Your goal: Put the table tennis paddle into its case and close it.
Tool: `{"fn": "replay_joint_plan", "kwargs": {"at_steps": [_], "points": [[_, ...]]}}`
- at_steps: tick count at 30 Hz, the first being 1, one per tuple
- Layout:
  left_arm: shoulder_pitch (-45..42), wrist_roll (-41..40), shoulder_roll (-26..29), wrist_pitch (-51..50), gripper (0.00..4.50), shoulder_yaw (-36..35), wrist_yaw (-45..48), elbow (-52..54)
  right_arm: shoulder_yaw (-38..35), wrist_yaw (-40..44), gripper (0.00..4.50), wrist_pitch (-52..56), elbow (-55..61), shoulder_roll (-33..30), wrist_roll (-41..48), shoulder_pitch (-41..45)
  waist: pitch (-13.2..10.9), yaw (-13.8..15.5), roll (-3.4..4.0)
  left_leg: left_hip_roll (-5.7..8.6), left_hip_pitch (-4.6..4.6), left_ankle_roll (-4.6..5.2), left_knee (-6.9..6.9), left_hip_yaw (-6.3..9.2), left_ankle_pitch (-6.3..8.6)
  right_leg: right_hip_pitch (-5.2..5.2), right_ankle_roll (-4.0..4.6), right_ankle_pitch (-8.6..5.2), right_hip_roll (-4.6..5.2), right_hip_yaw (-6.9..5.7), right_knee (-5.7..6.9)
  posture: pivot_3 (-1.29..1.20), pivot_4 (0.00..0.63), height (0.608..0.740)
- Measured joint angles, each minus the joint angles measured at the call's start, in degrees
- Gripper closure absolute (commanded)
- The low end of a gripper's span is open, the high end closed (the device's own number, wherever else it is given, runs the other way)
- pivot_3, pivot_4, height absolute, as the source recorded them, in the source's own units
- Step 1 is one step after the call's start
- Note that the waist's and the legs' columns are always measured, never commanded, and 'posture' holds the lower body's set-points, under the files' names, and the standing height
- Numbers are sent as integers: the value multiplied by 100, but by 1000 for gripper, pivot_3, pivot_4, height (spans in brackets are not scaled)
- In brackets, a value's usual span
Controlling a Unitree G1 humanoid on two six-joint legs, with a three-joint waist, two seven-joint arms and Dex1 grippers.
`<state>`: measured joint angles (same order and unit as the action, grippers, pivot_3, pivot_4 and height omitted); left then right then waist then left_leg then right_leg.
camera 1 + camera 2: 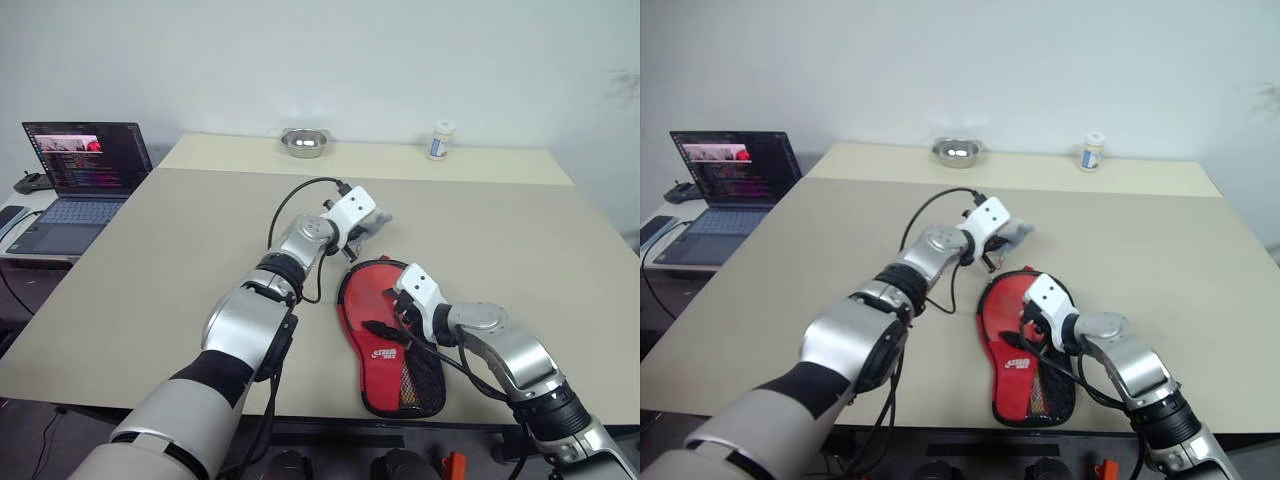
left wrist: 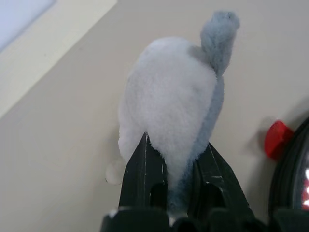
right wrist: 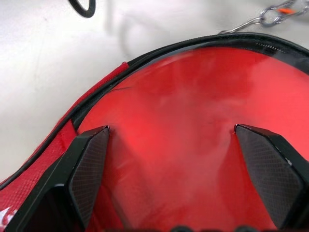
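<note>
1. Looking down from the head camera, the case (image 1: 392,337) lies flat on the table (image 1: 150,280) near the front edge, red side up, with the round red face of the paddle (image 1: 372,295) showing through its clear panel; I cannot tell how far the zipper is closed. The left gripper (image 1: 366,228) sits just past the round end of the case, clenched on a grey-white fluffy charm (image 1: 374,224). The right gripper (image 1: 392,312) rests over the round part with its fingers spread wide, grasping nothing. The risk I see here: if the left arm tugs the charm while the right does not pin the case, the whole case could slide instead of the zipper running.

2. Seen from the other eye, the layout is the same. A bowl (image 1: 957,152) and a small jar (image 1: 1094,152) stand well apart at the far side, and a laptop (image 1: 735,185) sits off the table's left; none is in the way.

3. Peering along the left gripper's fingers (image 2: 140,169), they are pinched on the narrow root of the fluffy charm. That soft fur could slip out under a hard pull. A small red tab (image 2: 277,139) shows just beside the case's black rim.

4. Peering along the right gripper's fingers (image 3: 89,169), they stand wide apart over the clear red panel, whether pressing it I cannot tell. A metal chain (image 3: 263,18) lies just beyond the rim; it might snag.
</note>
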<state>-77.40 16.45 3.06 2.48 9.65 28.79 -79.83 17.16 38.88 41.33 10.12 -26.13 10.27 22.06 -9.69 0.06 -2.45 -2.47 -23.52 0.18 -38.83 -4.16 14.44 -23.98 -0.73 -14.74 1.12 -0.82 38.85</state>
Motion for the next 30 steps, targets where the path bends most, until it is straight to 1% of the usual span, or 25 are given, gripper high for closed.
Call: {"fn": "replay_joint_plan", "kwargs": {"at_steps": [9,12,18,30], "points": [[-329,234,-960,107,4316,9,-125,-71,53,-40,0,176,266,-2,-15,-101,2,-3,1,-1,0,0,2,1,1,-1,0,-1,0,1,-3,0,150,740],[-420,290,-1175,161,4316,14,-140,-71,102,-63,0,211,330,19,-26,-119,4,-15,3,-1,1,0,3,0,1,-1,0,-1,-1,2,-3,0,150,740],[-426,391,-1288,329,4316,138,219,-71,172,-154,0,301,436,59,-69,-137,11,-19,14,-3,2,0,6,0,1,-2,1,-1,-3,2,-3,0,150,740],[-383,347,-1317,439,4316,254,1097,-70,197,-185,0,322,432,167,-140,-138,19,-29,23,-7,5,1,7,0,1,-2,2,-2,-7,1,-2,0,150,740]]}}
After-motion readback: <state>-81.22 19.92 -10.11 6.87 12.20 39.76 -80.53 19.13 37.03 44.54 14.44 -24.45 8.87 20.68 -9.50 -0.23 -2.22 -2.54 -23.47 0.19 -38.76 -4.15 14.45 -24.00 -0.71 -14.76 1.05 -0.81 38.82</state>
